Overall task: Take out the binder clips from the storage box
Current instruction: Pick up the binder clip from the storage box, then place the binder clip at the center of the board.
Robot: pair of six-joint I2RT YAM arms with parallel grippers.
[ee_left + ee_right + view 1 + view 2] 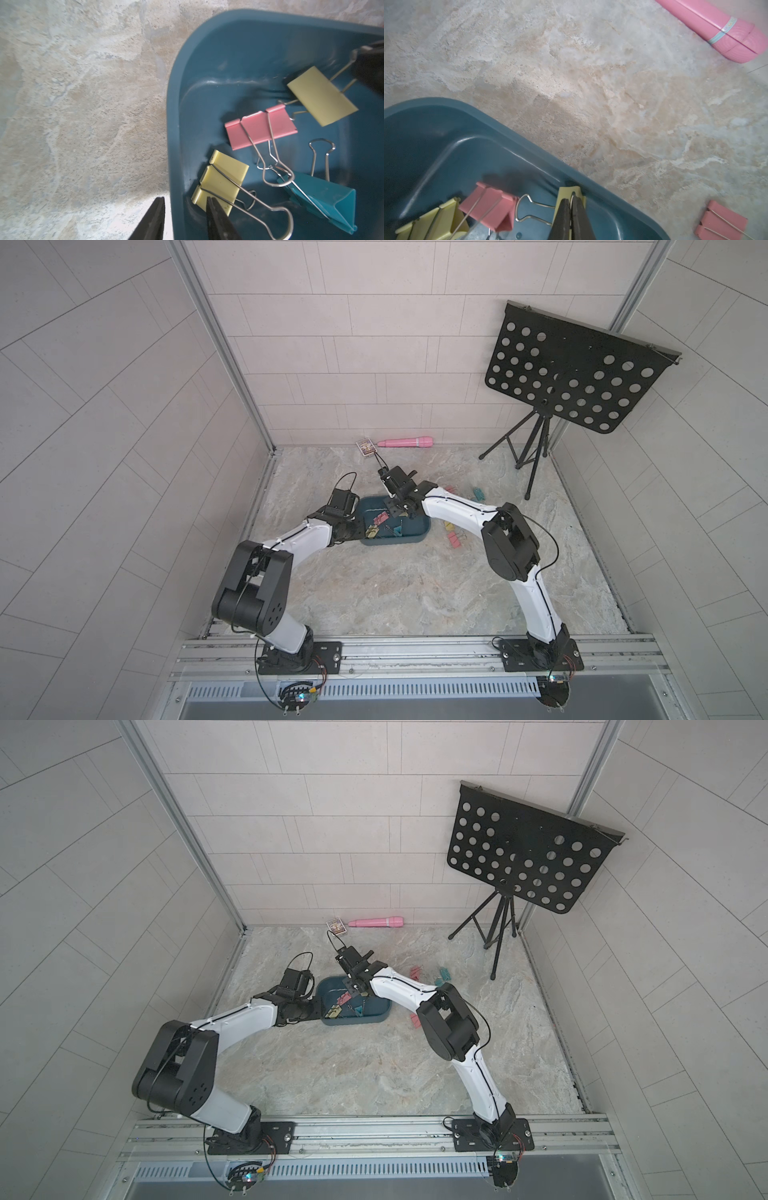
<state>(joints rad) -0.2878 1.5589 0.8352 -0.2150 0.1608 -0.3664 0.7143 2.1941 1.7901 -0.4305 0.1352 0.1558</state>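
Storage box: dark teal. Binder clips: pink, yellow, teal, silver-handled. Table: mottled grey-beige stone pattern. Far cylinder: pink, pale-blue band.

No readable text anywhere. Small printed card box at the worktop's far edge: print too small to make out. Pink cylinder has a pale band, marks illegible.

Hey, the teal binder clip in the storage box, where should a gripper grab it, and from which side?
Probably the free wire loop handle of the teal binder clip, from straight above, jaws across its two wires. It juts clear of the wedge body lying on its side in the storage box; the pink binder clip's handle overlaps the other end.
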